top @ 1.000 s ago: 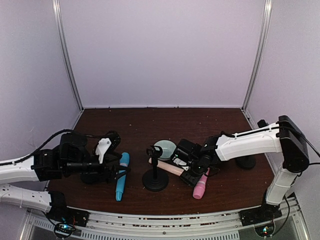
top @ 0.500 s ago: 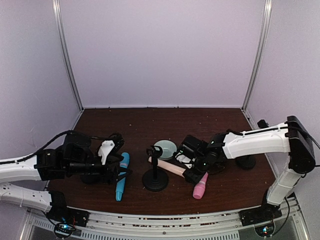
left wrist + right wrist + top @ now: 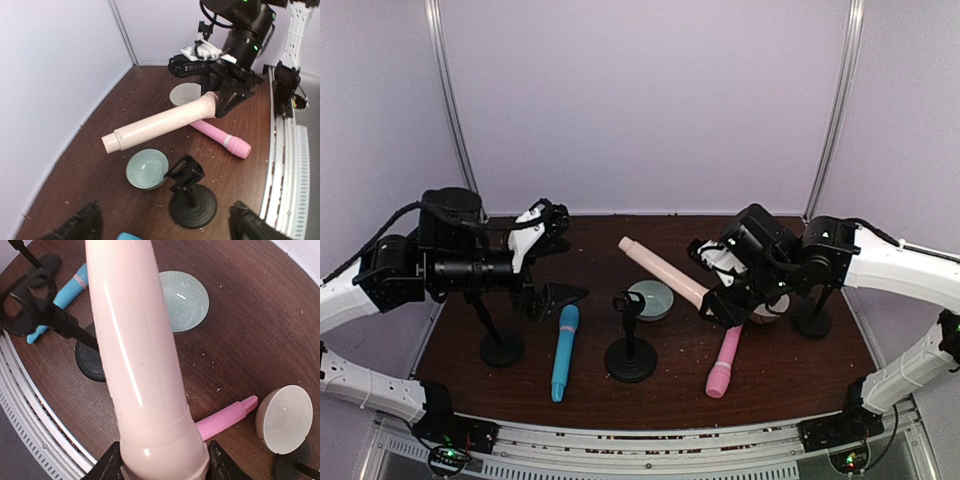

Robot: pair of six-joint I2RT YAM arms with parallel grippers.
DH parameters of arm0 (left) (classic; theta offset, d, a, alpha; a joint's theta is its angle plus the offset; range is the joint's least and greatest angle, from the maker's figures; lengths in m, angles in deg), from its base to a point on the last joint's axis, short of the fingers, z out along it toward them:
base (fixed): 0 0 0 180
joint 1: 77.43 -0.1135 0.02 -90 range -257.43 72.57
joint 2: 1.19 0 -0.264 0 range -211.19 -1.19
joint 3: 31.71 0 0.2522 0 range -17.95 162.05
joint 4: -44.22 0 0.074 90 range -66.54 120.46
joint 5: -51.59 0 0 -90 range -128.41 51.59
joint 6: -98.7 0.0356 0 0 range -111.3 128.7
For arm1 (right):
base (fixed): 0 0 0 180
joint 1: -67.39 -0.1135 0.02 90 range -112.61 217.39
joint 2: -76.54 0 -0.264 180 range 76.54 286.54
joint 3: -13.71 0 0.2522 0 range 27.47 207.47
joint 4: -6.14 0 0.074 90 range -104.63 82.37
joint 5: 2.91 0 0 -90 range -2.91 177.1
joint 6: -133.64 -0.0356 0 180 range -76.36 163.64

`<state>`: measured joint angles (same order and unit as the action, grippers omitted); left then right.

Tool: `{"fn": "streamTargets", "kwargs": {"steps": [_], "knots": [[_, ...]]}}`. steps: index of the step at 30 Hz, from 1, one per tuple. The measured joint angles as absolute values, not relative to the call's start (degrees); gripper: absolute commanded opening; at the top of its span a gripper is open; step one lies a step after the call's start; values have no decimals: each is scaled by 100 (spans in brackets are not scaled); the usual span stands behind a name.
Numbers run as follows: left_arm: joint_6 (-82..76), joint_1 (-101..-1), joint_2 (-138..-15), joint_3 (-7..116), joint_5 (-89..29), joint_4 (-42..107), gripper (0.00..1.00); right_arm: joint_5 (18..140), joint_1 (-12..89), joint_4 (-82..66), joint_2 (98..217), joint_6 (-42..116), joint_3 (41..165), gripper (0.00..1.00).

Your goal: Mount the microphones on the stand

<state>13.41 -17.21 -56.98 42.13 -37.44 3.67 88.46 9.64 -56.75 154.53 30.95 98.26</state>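
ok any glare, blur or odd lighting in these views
Right wrist view: a bright glare streak runs down the cream microphone, which fills much of the frame. Left wrist view: its own fingers are dark, soft blobs at the bottom edge. Top view: even, soft light, only faint shadows on the table.

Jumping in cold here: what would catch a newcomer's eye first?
The long cream plastic microphone stands out: the right gripper holds it by one end, raised and slanting over the table. Near it, the black clip stand sits empty mid-table, with the sky-blue plastic microphone lying to its left and the pink plastic microphone to its right.
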Motion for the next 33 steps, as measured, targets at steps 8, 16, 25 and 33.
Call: {"fn": "streamTargets", "kwargs": {"steps": [8,16,25,33], "knots": [[2799,-1611,-6662,5795,-3860,-317,91,8599,944,-5946,15405,3014,10575,28],[4534,-709,-7224,6117,-4878,-697,71,7734,763,-6016,15394,2850,10683,26],[6093,72,-7589,5518,-6561,-162,66,6842,673,-5946,15438,2647,10788,24],[6967,153,-7589,5008,-7392,697,53,6335,673,-5893,15471,2481,10759,25]]}}
